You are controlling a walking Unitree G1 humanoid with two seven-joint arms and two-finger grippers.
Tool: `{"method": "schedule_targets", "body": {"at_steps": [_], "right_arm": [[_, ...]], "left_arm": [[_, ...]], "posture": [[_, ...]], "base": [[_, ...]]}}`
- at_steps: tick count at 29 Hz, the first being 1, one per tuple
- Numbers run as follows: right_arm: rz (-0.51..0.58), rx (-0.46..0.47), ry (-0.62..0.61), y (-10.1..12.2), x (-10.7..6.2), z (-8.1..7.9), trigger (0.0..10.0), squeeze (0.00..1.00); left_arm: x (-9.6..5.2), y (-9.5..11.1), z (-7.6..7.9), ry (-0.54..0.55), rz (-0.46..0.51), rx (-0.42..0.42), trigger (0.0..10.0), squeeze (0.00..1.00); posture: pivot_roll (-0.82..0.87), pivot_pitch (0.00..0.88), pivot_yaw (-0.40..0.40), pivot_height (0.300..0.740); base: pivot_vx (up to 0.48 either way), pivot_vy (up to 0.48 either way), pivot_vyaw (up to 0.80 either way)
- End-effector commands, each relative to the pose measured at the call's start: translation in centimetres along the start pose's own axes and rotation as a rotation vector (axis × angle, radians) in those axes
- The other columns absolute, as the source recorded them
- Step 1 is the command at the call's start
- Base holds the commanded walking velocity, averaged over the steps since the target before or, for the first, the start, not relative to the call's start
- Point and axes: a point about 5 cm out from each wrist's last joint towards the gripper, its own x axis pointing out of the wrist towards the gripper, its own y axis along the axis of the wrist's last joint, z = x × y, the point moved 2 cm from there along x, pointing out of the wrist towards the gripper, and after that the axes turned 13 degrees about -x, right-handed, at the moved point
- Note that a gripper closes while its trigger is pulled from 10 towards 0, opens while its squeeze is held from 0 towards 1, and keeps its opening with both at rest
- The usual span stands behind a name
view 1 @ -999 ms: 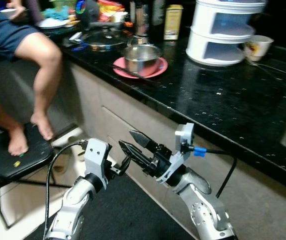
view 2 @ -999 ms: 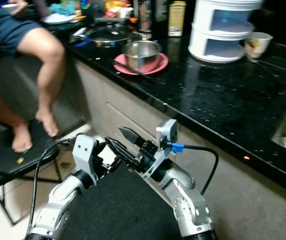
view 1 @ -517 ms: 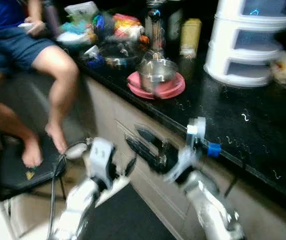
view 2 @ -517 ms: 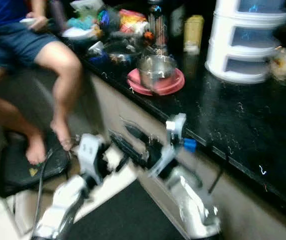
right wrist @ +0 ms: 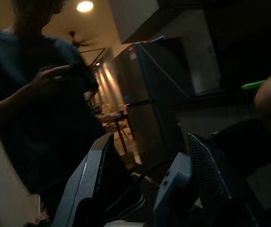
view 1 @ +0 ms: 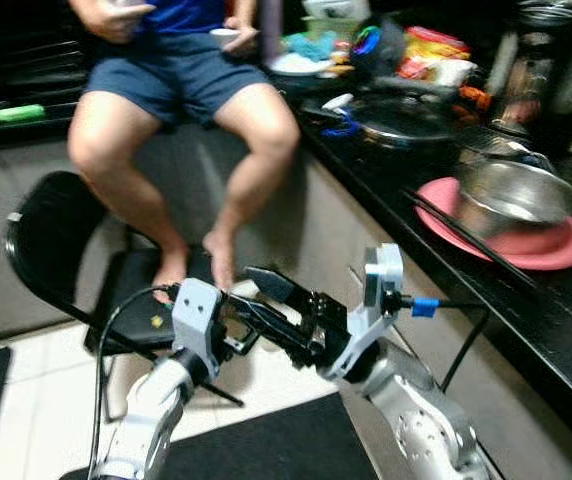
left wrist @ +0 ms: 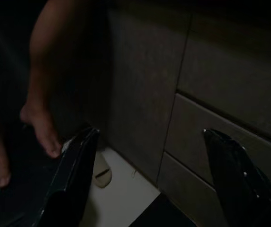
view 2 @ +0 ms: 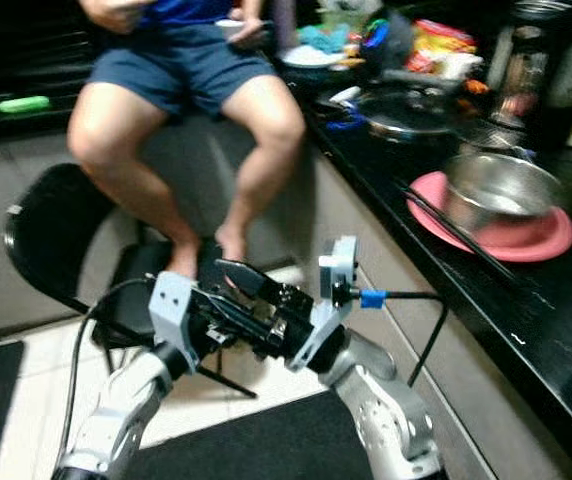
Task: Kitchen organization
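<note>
A steel bowl (view 1: 516, 190) sits on a pink plate (view 1: 556, 245) on the black counter (view 1: 556, 340) at my right, with black chopsticks (view 1: 466, 240) laid across the plate's rim. Behind them stands a pan with a glass lid (view 1: 401, 110). Both arms are held low in front of me, below counter height. My right gripper (view 1: 241, 288) is open and empty, pointing left toward the chair. My left gripper (left wrist: 149, 132) is also open and empty, facing the grey cabinet drawers (left wrist: 211, 123).
A person sits on the counter's far end, legs (view 1: 256, 150) hanging and feet on a black chair (view 1: 46, 240) straight ahead. Packets and dishes (view 1: 426, 50) crowd the back of the counter. A black mat (view 1: 256, 440) lies on the tiled floor below me.
The camera has swung left: the white tiered rack and the mug have left the picture, and the person and chair are now central. Both grippers stay open.
</note>
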Motion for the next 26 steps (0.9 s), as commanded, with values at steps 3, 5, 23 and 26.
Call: {"method": "schedule_targets", "body": {"at_steps": [3,5,23,26], "right_arm": [[-0.020,-0.021,-0.044,0.1,0.3,0.7,10.0,0.00],[-0.018,-0.023,-0.052,0.2,0.3,0.8,10.0,0.00],[0.028,-0.042,-0.141,2.0,1.2,2.5,10.0,0.00],[0.033,-0.054,-0.142,2.4,1.3,2.6,10.0,0.00]], "left_arm": [[0.2,0.2,0.2,-0.010,0.004,0.010,10.0,0.00],[0.2,0.2,0.2,-0.010,0.004,0.010,10.0,0.00],[0.2,0.4,0.2,-0.008,0.023,-0.018,10.0,0.00],[0.2,0.4,0.2,-0.008,0.021,-0.017,10.0,0.00]], "posture": [[0.02,0.000,0.007,0.740],[0.02,0.000,0.006,0.740],[0.02,0.000,0.002,0.740],[0.02,0.000,0.001,0.740]], "base": [[0.394,0.000,0.00],[0.390,0.000,0.00],[0.241,0.000,-0.31],[0.000,0.000,-0.80]]}}
